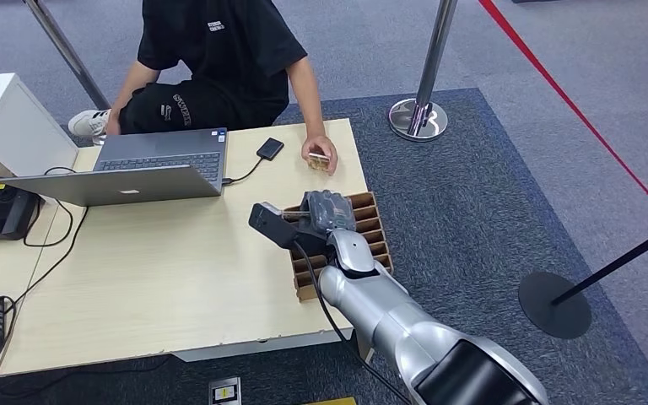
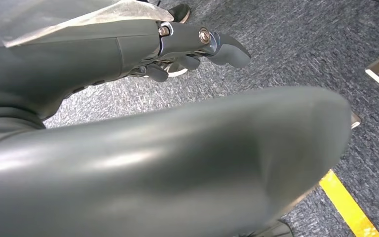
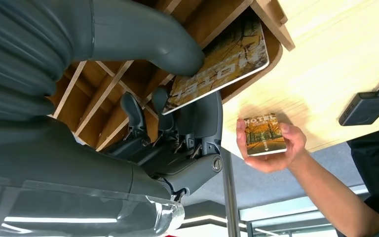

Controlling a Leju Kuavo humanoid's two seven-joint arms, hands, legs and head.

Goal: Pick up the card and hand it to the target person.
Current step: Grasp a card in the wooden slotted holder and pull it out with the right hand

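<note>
Looked down on a pale wooden table, with a person in black seated at the far side behind an open laptop. Found a slotted wooden rack at the table's right edge, nearer the robot, and held the right hand over it. Hung the left hand low over grey carpet, holding nothing, fingers loosely apart. Caught, in the right wrist view, the card lying tilted in the rack's end compartment, printed face showing the word MOTEL, one corner jutting past the compartment wall. Had the thick grey thumb on that printed face and the darker fingers under the card's near edge. Judged this a pinch on the card, though not yet lifted clear of the rack. Noted the person's hand at the table just beyond the rack, holding a second card of similar print, and a small black device cabled to the laptop nearby. Judged the step in hand to be the pick-up, with the handover not begun. Called next for a firm pinch and a lift straight out of the compartment without snagging the dividers. Called then for a short reach forward towards the person's hand, card kept level and released only once taken.
</note>
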